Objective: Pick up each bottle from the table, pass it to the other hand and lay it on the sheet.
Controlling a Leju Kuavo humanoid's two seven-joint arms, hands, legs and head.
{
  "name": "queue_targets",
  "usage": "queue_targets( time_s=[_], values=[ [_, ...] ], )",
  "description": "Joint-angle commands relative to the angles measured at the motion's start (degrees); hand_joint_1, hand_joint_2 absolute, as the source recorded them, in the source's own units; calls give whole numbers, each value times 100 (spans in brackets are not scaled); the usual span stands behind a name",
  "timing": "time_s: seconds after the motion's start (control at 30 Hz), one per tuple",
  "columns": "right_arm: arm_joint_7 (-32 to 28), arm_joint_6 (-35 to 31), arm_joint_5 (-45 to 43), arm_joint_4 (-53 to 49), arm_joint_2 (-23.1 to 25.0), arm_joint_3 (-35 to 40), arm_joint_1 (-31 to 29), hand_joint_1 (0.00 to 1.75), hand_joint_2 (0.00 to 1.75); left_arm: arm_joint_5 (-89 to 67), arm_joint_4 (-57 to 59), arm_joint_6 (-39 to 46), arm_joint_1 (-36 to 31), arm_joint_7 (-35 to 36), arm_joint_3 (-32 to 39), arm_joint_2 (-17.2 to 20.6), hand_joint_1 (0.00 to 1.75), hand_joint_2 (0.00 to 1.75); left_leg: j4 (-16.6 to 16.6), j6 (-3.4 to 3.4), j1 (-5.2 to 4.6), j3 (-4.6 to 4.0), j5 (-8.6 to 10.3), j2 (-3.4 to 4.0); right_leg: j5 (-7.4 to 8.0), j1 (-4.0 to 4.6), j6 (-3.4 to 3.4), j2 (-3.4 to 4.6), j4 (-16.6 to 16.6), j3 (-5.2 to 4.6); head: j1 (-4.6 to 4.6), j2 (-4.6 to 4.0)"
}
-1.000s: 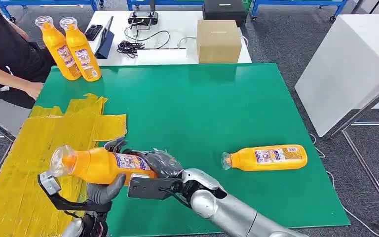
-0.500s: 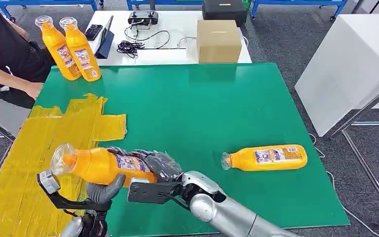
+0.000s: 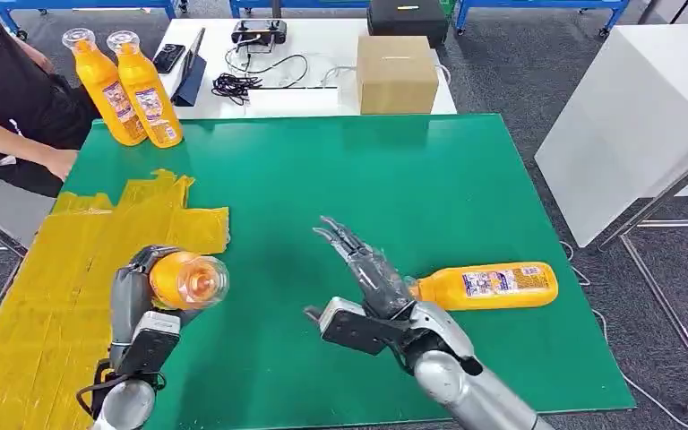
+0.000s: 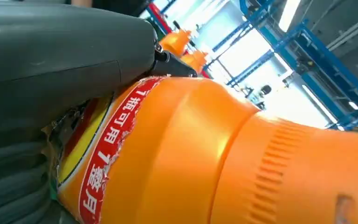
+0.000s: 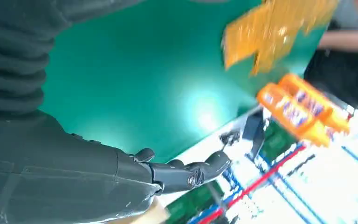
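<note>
Nearest me, my left hand (image 3: 139, 309) grips a bottle (image 3: 188, 279) around its body, cap end turned toward the camera, over the border where the yellow sheet (image 3: 45, 287) meets the green tabletop (image 3: 394, 179). In the left wrist view the fingers lie across the label, below the ribbed neck. I judge the bottle to be full, fairly heavy and smooth, its plastic wall giving a little under pressure, so the labelled middle is the place to hold; the tapered neck would slip.

My right hand (image 3: 367, 273) is empty, its fingers straight and spread, raised above the tabletop. Just beyond it a second bottle (image 3: 488, 287) lies on its side, cap pointing at the hand; I can't tell whether they touch.

At the far left corner two more bottles (image 3: 130, 85) stand upright together, near a person's arm (image 3: 18, 148).
</note>
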Motion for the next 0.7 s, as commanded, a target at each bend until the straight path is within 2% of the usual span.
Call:
queue_targets(
  time_s=[0.03, 0.07, 0.17, 0.27, 0.33, 0.43, 0.47, 0.53, 0.6, 0.63, 0.67, 0.7],
  values=[
    [77, -210, 181, -632, -765, -890, 259, 0, 0, -2406, 671, 451, -245, 1209, 16, 526, 175, 175, -6, -7, -2, 6, 3, -14, -4, -2, -1, -19, -2, 8, -2, 0],
    [112, -165, 199, -743, -942, -1146, 352, 0, 175, -2863, 785, 348, -255, 1488, 7, 622, 175, 175, -5, -4, -3, 5, 4, -22, -4, -4, 1, -24, -3, 8, 0, 0],
    [40, 276, 182, -1060, -1368, -2073, 670, 0, 175, -3758, 1490, -369, -403, 2137, -81, 917, 175, 175, -7, -3, -4, 6, 6, -36, -5, -5, 4, -35, -7, 11, -2, 0],
    [33, 609, 208, -1094, -1501, -2412, 705, 0, 175, -4142, 2350, -732, -668, 2316, -250, 1016, 175, 175, -7, -1, -8, 6, 6, -36, -5, -8, 4, -33, -6, 13, -2, 0],
    [75, 771, 304, -1030, -1614, -2420, 641, 0, 175, -4321, 2808, -819, -810, 2354, -384, 1056, 175, 175, -8, -1, -17, 6, 6, -22, -2, -14, 2, -18, -3, 5, 0, 0],
    [193, 1141, 420, -781, -2219, -2151, 95, 0, 175, -4696, 3706, -1054, -1286, 2514, -716, 1066, 175, 175, -10, -4, -19, 9, 7, -24, -1, -15, 3, -22, -4, 9, 0, 0],
    [262, 1279, 353, -739, -2193, -2134, -115, 0, 175, -4701, 3765, -1096, -1393, 2531, -751, 1016, 175, 175, -5, -3, -20, 5, 8, -26, -2, -17, 4, -25, 0, 6, -4, 0],
    [299, 1328, 343, -731, -2166, -2114, -187, 0, 175, -4704, 3775, -1118, -1434, 2540, -771, 998, 175, 175, -1, 4, -26, 3, 10, -22, 0, -23, 5, -17, 8, -1, -2, 0],
    [327, 1336, 351, -753, -2153, -2069, -177, 0, 175, -4707, 3735, -1142, -1428, 2564, -797, 1004, 175, 175, -7, 16, -39, 7, 23, -50, 5, -35, 4, -48, 9, 11, -4, 0],
    [345, 1329, 354, -766, -2158, -2049, -160, 0, 175, -4702, 3702, -1161, -1412, 2583, -812, 1017, 103, 175, -8, 14, -36, 4, 28, -45, 11, -31, 2, -46, 11, 8, -2, 0],
    [387, 1274, 479, -797, -2343, -2029, -45, 0, 175, -4744, 3686, -1234, -1368, 2689, -837, 1067, 0, 175, -12, 13, -33, 12, 30, -42, 14, -26, 0, -44, 4, 16, -4, 0],
    [421, 1304, 521, -787, -2584, -1882, -206, 0, 175, -4748, 3801, -1227, -1426, 2768, -848, 1049, 0, 175, -8, 15, -32, 26, 25, -50, 7, -26, 1, -51, 6, 33, -2, 0]
  ],
)
